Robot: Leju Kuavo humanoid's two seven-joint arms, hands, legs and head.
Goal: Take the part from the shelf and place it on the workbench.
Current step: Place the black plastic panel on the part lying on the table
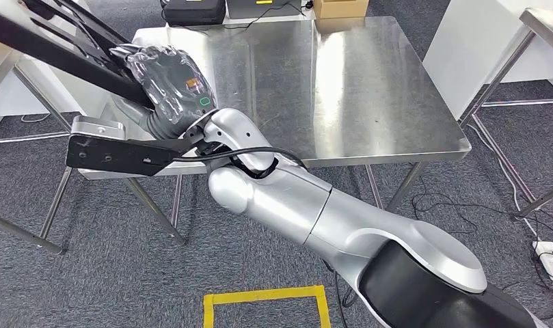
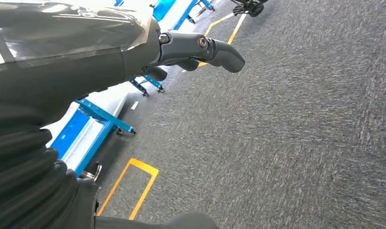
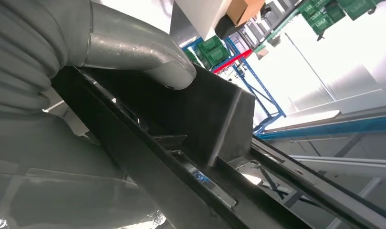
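Close against my right wrist, my right hand (image 1: 167, 85) grips the long black part (image 1: 89, 58) over the workbench (image 1: 369, 82) corner — its overhanging end could snag the edge and twist free. Left hand (image 2: 200, 47) hangs empty, fingers apart.

The square stainless-steel counter (image 1: 342, 89) has a broad bare top across its middle and right side, open from above. At its left edge the right hand (image 1: 167, 85) holds a long black angular part (image 1: 55, 48) that slants over the corner, and a black perforated bar (image 1: 119, 156) crosses the near-left edge. A black case (image 1: 195, 10) and a brown cardboard box (image 1: 340, 8) line the far edge.
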